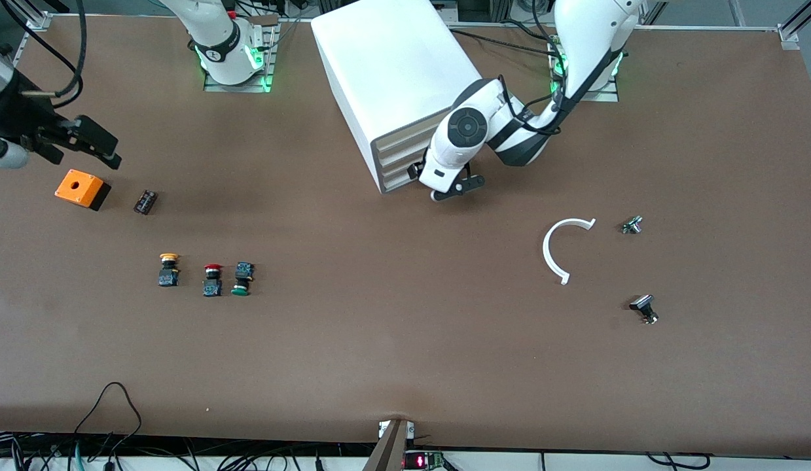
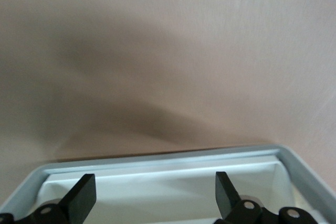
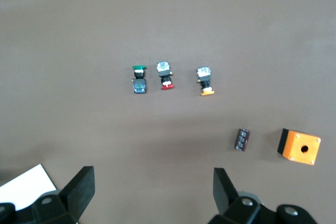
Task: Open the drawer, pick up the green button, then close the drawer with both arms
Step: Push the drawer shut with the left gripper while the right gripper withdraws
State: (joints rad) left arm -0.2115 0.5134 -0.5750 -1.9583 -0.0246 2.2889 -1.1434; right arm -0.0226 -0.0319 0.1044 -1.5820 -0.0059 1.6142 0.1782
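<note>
The white cabinet point(image 1: 392, 72) stands between the arms' bases. My left gripper point(image 1: 459, 188) is open at the cabinet's drawer front, low by the lowest drawer point(image 1: 402, 184), and the arm hides part of that front. In the left wrist view the open gripper point(image 2: 156, 187) is over a cream-white tray rim point(image 2: 157, 158) with a pale, bare inside. The green-capped button point(image 1: 241, 280) lies on the table beside the red-capped one; it also shows in the right wrist view point(image 3: 139, 78). My right gripper point(image 1: 107, 149) is open and empty in the air over the orange box; in its wrist view point(image 3: 153, 179) the table with the buttons, the small black part and the orange box lies below.
A red-capped button point(image 1: 212, 280) and a yellow-capped button point(image 1: 169, 269) lie beside the green one. An orange box point(image 1: 82, 189) and a small black part point(image 1: 145, 201) lie toward the right arm's end. A white curved piece point(image 1: 562, 248) and two small parts point(image 1: 632, 225) point(image 1: 644, 309) lie toward the left arm's end.
</note>
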